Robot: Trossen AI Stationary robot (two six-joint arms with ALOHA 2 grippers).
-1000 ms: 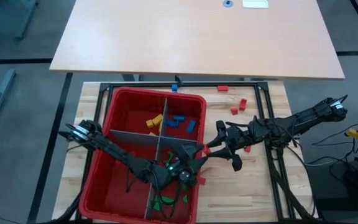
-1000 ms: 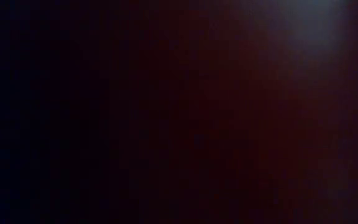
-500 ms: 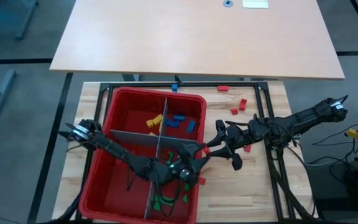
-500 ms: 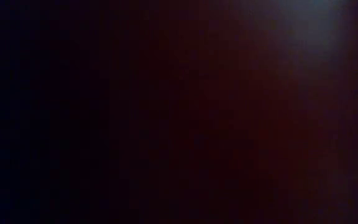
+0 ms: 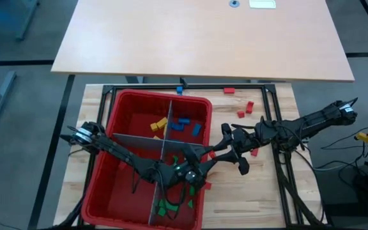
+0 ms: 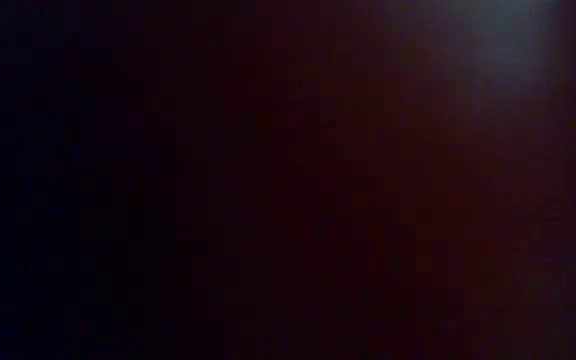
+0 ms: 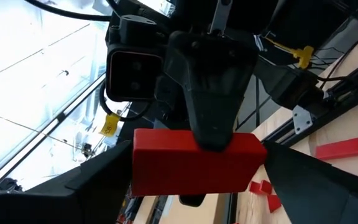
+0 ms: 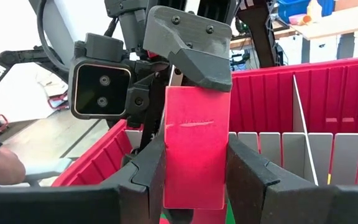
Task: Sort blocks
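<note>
Your L gripper (image 5: pixel 204 167) and R gripper (image 5: pixel 214 153) meet at the bin (image 5: pixel 128 99) R rim, both pinching one red block (image 8: pixel 195 146). Other blocks (image 5: pixel 183 124) sit in bin compartments and on the table (image 5: pixel 268 198).

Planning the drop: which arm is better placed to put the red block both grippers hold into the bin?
Probably left: its arm lies across the red bin, with the left gripper near the rim holding the red block; the right gripper sits outside the bin.
</note>
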